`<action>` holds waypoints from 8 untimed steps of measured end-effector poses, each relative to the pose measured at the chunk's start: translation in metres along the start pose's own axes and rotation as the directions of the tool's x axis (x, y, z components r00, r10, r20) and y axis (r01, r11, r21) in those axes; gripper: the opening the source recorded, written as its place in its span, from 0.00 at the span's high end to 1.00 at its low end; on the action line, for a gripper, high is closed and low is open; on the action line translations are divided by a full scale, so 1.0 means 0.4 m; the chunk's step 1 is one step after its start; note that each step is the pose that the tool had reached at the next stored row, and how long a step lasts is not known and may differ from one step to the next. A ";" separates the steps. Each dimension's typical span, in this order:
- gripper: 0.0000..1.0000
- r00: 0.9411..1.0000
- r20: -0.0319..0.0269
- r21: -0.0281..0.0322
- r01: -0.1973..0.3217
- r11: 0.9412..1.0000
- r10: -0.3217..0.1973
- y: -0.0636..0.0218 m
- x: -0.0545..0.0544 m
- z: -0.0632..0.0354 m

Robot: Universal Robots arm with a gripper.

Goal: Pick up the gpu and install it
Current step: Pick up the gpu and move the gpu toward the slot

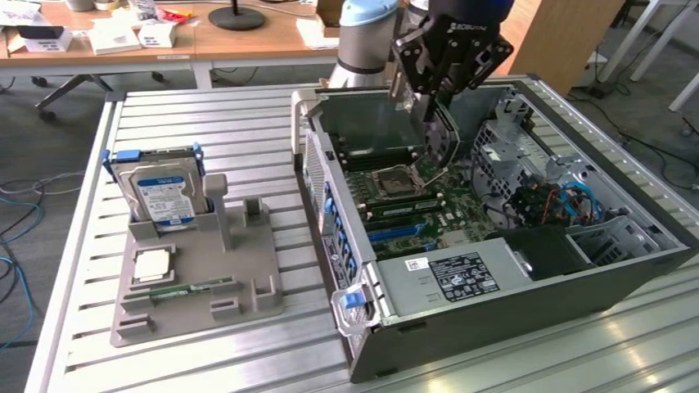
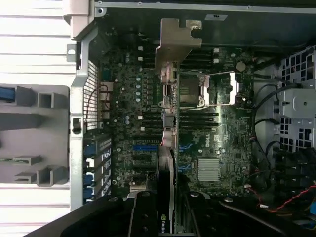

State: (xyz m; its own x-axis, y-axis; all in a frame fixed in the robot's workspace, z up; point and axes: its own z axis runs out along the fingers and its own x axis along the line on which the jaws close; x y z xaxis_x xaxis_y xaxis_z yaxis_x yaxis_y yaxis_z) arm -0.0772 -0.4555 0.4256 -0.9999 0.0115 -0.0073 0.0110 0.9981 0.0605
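The gripper [image 1: 428,102] hung over the open computer case [image 1: 525,303], its fingers [image 2: 143,217] clamped on the gpu [image 2: 167,123], one on each face of the card. The gpu stood edge-on between them, running out from the fingers over the motherboard [image 2: 128,108] beside the processor socket [image 2: 197,89]. Its silver bracket [image 2: 177,39] was at the end away from the fingers. Whether the card touched a slot could not be told.
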 end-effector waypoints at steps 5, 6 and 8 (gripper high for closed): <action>0.74 1.000 0.000 -0.002 0.000 1.000 0.000 0.001 -0.056 0.000; 0.74 1.000 0.000 -0.002 0.000 1.000 0.000 0.001 -0.068 0.001; 0.74 1.000 0.000 -0.002 0.001 1.000 -0.001 0.001 -0.091 0.001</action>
State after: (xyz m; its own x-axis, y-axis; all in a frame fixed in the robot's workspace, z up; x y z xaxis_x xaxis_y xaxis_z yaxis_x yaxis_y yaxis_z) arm -0.0408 -0.4555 0.4256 -0.9999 0.0109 -0.0074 0.0105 0.9980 0.0628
